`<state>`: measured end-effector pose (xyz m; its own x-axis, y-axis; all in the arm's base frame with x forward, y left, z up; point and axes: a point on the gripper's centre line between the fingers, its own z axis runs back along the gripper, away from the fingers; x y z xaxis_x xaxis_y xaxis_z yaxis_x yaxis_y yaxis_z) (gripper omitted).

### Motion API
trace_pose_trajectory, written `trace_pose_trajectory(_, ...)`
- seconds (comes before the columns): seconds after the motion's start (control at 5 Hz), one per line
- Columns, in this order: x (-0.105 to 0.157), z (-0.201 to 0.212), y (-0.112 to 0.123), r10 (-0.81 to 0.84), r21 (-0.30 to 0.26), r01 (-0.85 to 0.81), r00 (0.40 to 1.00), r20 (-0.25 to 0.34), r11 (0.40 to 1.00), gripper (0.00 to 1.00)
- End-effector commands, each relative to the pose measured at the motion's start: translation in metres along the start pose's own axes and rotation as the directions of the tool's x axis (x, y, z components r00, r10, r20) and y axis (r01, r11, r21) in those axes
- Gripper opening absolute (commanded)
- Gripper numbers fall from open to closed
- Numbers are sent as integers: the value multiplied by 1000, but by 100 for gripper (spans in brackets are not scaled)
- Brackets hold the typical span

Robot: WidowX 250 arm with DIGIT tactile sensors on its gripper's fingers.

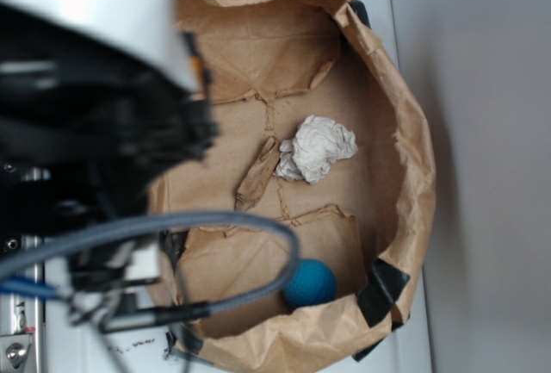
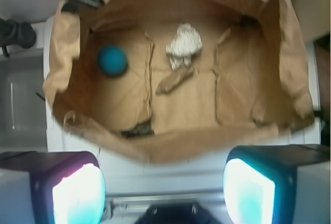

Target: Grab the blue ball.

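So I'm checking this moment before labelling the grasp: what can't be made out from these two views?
- Exterior view: the gripper is hidden behind the blurred arm body and grey cable, so nothing shows of its jaws here.
- Exterior view: the cable crosses the blue ball, covering its left edge.
- Wrist view: the gripper fingers are cut off by the bottom edge.
- Wrist view: motion blur hides the surface detail of the crumpled paper wad and paper bag.

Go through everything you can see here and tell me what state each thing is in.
Blue ball: loose on the bag floor, not gripped.
Paper wad: crumpled, lying mid-bag.
Brown scrap: lying beside the wad.
Paper bag: open, walls rolled down.
Gripper: open, empty, outside the bag.
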<state>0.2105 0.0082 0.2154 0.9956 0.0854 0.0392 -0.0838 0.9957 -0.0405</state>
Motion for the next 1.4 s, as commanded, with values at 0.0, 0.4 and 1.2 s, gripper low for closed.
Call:
trace_pose_trajectory(0.0,4,12,4,17,2,-17,999,48,1000,100)
trace_pose_trajectory(0.4,38,1,21,-99,-99,103,994,45,990,100)
trace_pose_trajectory(1.2,56,-68,-41,-763,59,784,580,286,618,100)
